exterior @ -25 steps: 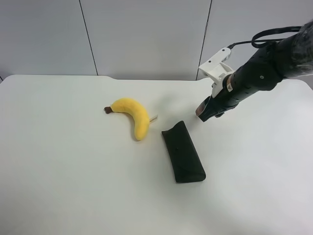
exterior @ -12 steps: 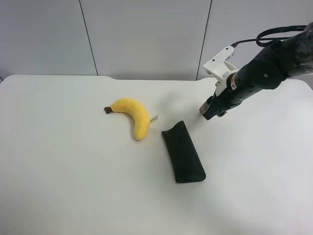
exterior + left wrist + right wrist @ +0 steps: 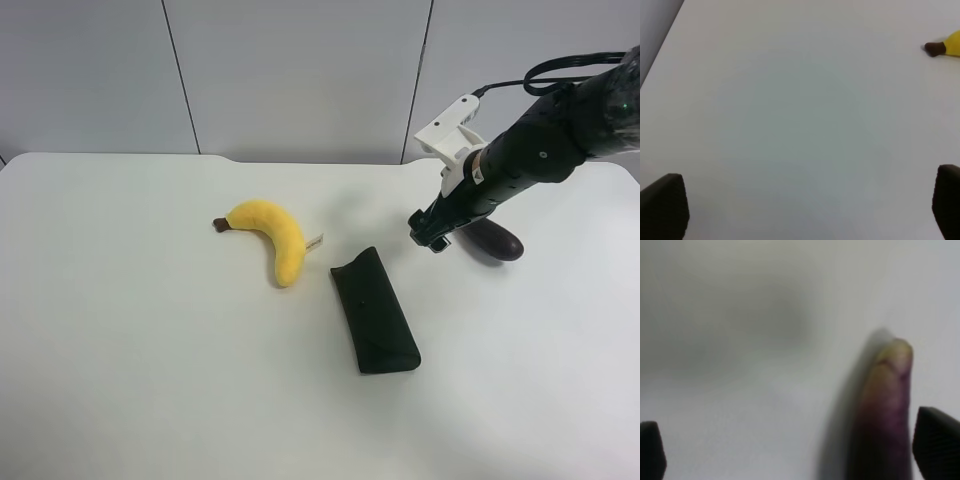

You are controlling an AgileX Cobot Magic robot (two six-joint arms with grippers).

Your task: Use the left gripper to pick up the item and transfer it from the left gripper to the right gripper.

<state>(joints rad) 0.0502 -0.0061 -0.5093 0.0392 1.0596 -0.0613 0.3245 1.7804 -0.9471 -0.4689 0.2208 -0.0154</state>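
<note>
Beside the right claw (image 3: 432,240), now spread and empty, the eggplant (image 3: 490,240) is lying released on the worktop (image 3: 150,350), suggesting the handover is finishing.

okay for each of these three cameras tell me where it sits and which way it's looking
Exterior high: mounted high off the arms, looking down on the table, banana, dark case; one arm shows.
Right wrist: on the right arm, looking past the open right hand at the eggplant.
Left wrist: looking past the open left hand at bare table.
Shared: eggplant in the first two.
</note>
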